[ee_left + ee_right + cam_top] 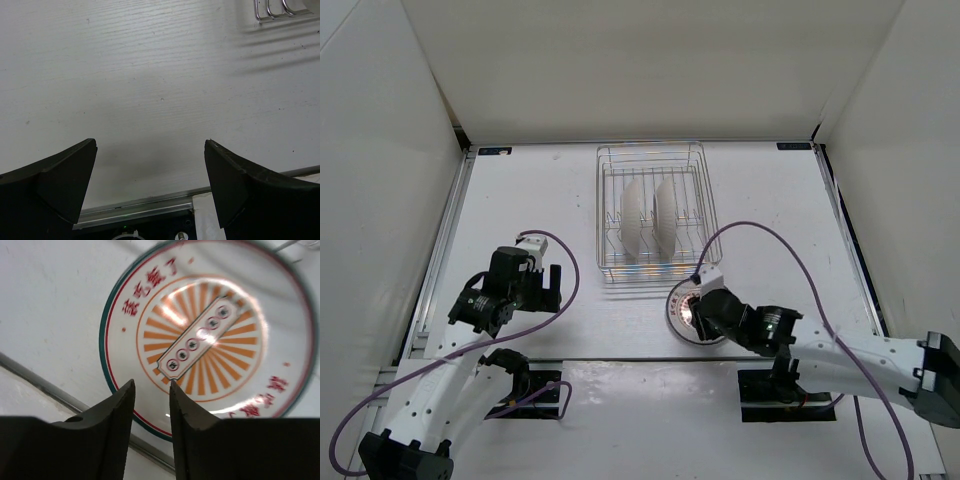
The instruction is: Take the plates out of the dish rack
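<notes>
The silver wire dish rack stands at the back middle of the table, with two plates on edge in it, white sides showing. A third plate lies flat on the table in front of the rack. The right wrist view shows its orange sunburst centre and green-and-red rim. My right gripper hovers over this plate's near rim, its jaws a narrow gap apart with nothing between them. My left gripper is wide open and empty over bare table, left of the rack.
A corner of the rack shows at the top right of the left wrist view. A metal strip marks the table's near edge, close to the flat plate. Purple cables loop over the table. White walls surround the table.
</notes>
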